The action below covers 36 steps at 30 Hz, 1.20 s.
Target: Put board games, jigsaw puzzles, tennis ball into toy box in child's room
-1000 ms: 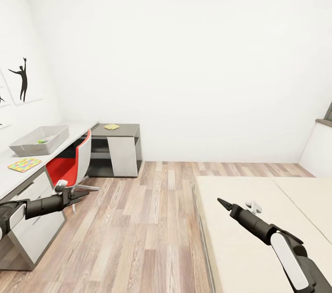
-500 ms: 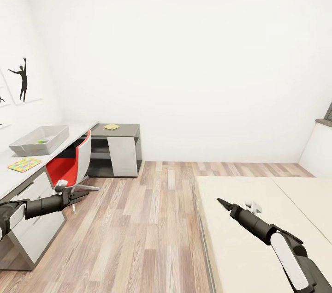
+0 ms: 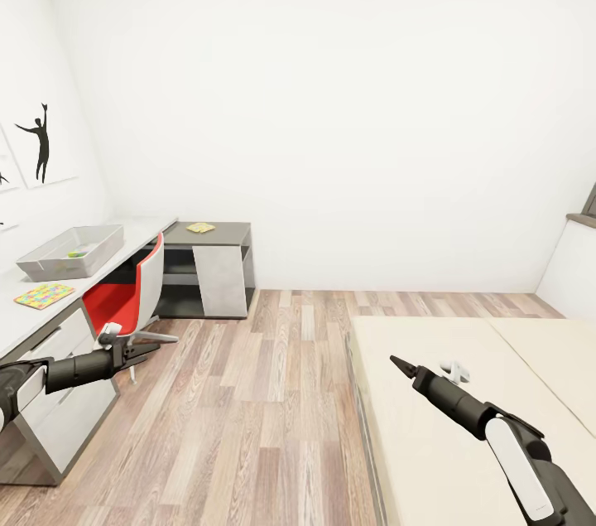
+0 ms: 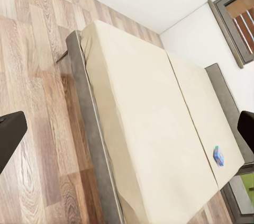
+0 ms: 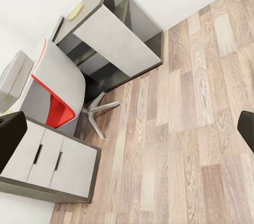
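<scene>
While both arms reach forward over the room, neither hand holds or touches anything: the left hand (image 3: pixel 141 350) hangs above the floor (image 3: pixel 273 393) just in front of the chair (image 3: pixel 128 294), and its fingers (image 4: pixel 9 134) stand wide apart at the two edges of the left wrist view; the right hand (image 3: pixel 401 365) hovers over the near edge of the bed (image 3: pixel 439 443), its fingers (image 5: pixel 10 136) likewise spread wide in the right wrist view, though in the head view it looks like a single dark tip. On the worktop (image 3: pixel 25 319) I count one toy box (image 3: pixel 70 253) with a small yellow-green ball (image 3: pixel 75 253) inside it, one puzzle (image 3: pixel 44 295) lying flat nearer the front edge, and a second puzzle (image 3: pixel 200 227) well apart on the far low section by the wall. On the bed, one small blue game (image 4: pixel 218 155) lies near the headboard end of the mattress; a small white item (image 3: pixel 454 369) by the right arm is too unclear to name. Between worktop and bed runs a broad strip of plank floor, with the chair's legs jutting into it beside the worktop.
</scene>
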Tool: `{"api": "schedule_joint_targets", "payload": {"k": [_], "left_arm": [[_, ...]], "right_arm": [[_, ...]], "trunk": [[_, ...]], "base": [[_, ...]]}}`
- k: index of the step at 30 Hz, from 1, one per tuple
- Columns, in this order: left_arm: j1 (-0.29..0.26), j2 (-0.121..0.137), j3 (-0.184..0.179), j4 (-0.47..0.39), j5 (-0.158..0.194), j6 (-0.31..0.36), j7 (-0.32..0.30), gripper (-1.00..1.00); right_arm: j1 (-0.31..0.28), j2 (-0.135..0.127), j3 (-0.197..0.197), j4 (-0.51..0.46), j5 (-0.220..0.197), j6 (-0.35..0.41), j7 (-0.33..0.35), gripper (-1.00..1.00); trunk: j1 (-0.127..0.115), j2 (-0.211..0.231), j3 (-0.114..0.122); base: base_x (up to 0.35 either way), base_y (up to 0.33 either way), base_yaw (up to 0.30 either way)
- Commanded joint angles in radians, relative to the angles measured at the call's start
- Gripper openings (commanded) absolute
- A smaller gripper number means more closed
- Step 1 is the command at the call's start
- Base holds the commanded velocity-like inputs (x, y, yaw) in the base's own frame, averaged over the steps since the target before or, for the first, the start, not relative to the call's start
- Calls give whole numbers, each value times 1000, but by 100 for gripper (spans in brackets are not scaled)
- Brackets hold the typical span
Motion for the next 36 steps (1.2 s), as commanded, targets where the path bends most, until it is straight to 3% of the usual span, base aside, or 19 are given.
{"api": "schedule_joint_targets", "payload": {"k": [1, 36], "left_arm": [[0, 0, 7, 0, -4, 10, -3, 100], [0, 0, 7, 0, -4, 10, 0, 100]], "right_arm": [[0, 0, -2, 0, -4, 7, 2, 100], [0, 0, -2, 0, -4, 7, 1, 100]], "trunk": [[0, -1, 0], [0, -1, 0]], "base": [[0, 0, 0], [-22, -17, 0]]}}
